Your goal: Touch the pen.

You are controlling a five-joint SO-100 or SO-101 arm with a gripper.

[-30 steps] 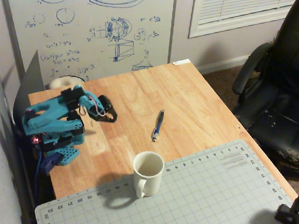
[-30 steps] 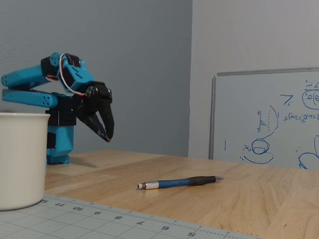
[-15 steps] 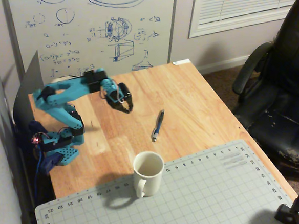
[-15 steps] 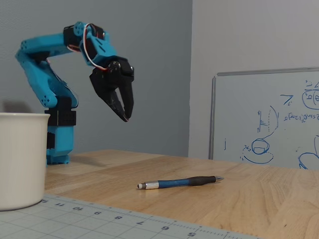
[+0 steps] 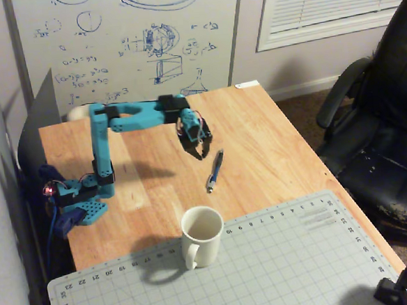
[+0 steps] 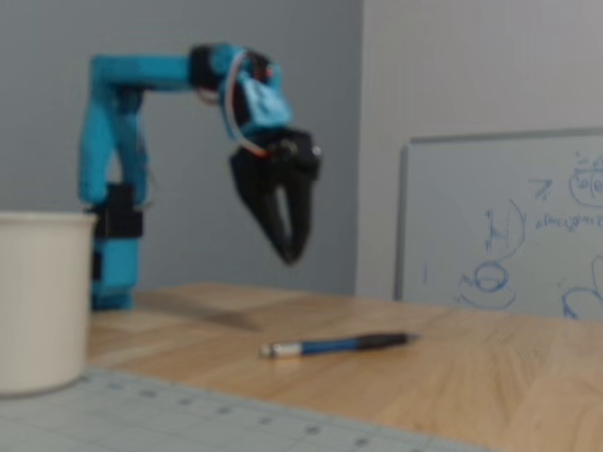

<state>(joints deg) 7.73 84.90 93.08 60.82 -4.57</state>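
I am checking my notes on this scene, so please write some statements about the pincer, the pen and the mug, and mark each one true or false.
1. The pincer touches the pen. False: it hangs in the air above it.
2. The pen lies flat on the wooden table. True.
3. The white mug lies on its side. False: it stands upright.
4. The mug stands at the edge of the cutting mat. True.
5. The pen is inside the mug. False: it lies apart on the wood.

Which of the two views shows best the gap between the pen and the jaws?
The low side-on fixed view: the slim dark blue ballpoint pen lies flat on the wooden table, the black gripper clearly above it. The high fixed view shows the pen whole, but hides height.
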